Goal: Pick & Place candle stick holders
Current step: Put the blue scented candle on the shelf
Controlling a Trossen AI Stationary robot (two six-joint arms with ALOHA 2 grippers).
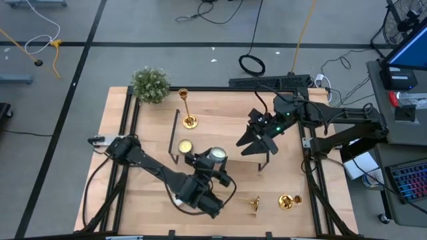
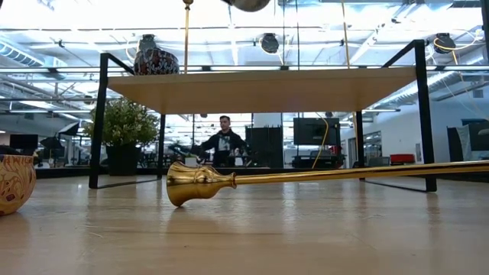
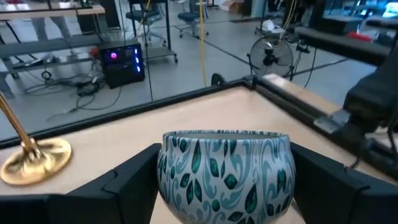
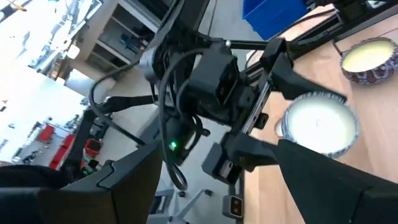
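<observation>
One gold candle stick holder (image 1: 188, 113) stands upright on its round base at the shelf's far left, and its base (image 3: 34, 160) shows in the left wrist view. Another (image 1: 252, 202) lies on its side on the table near the front edge, seen as a long stem with a flared end (image 2: 195, 183) in the low view. My left gripper (image 1: 215, 161) is over the shelf, shut on a teal-patterned candle jar (image 3: 224, 171) that holds a white candle (image 4: 318, 124). My right gripper (image 1: 257, 139) hovers open above the shelf's right part, with nothing between its fingers (image 4: 118, 186). My left gripper pinches the candle jar's rounded wall (image 3: 166, 180) between its two fingers, one on each side. The fingers (image 3: 134, 186) come at it nearly level. The jar is upright, mouth up. In the low view its underside (image 2: 248, 3) shows above the shelf top.
The wooden shelf (image 2: 260, 84) on a black wire frame stands mid-table. On it is a dark patterned jar (image 2: 153, 55) with a yellowish candle (image 1: 185, 145). A potted plant (image 1: 150, 83) is at the far left corner. A gold-patterned jar (image 1: 288, 201) sits front left.
</observation>
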